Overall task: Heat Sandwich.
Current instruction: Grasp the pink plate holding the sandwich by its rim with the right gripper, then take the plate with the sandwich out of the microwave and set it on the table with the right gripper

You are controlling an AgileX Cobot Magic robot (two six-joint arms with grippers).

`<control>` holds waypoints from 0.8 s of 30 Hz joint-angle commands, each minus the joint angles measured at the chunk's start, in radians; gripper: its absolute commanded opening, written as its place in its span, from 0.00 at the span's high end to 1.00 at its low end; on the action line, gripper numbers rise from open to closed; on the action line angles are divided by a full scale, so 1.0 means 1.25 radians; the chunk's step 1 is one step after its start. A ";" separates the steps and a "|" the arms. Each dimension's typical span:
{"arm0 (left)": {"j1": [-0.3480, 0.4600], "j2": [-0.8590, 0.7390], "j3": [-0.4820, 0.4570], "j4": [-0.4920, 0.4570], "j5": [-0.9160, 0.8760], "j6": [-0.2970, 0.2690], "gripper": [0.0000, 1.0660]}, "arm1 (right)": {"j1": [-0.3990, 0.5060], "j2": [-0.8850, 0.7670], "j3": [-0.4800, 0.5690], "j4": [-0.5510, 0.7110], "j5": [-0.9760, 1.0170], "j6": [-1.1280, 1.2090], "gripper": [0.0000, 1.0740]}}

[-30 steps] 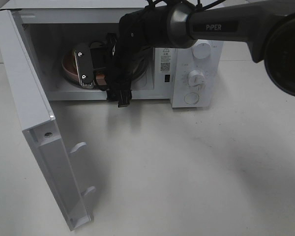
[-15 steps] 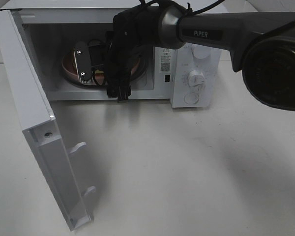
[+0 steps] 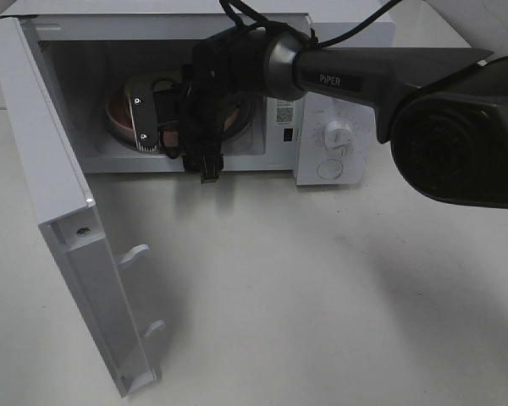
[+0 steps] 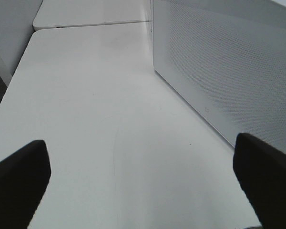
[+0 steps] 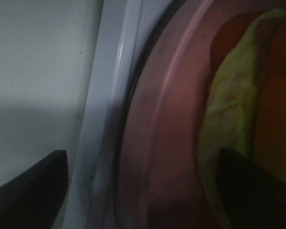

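One sandwich [image 5: 229, 119] shows pale yellow-green filling on the pink plate [image 5: 167, 143]; my right gripper [image 5: 143, 191] is spread wide beside it, holding nothing.

sandwich [image 5: 229, 119] on plate [image 5: 167, 143], plate inside microwave [image 3: 339, 51]

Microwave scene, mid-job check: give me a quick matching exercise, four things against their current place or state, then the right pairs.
Things:
1. microwave door
2. pink plate
3. right gripper
4. left gripper

States:
A. open above bare white table beside the microwave's perforated side
B. swung wide open
C. inside the microwave cavity
D. reaching into the cavity, jaws apart at the plate

Pairs: 1-B, 2-C, 3-D, 4-A
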 commanded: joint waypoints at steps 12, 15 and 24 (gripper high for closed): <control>0.001 -0.018 0.002 0.004 0.002 -0.002 0.03 | -0.003 0.008 -0.006 0.001 0.010 0.061 0.56; 0.001 -0.018 0.002 0.004 0.002 -0.002 0.03 | -0.003 0.008 -0.006 0.001 0.026 0.061 0.84; 0.001 -0.018 0.002 0.004 0.002 -0.002 0.03 | -0.003 0.002 -0.005 0.006 0.054 0.060 1.00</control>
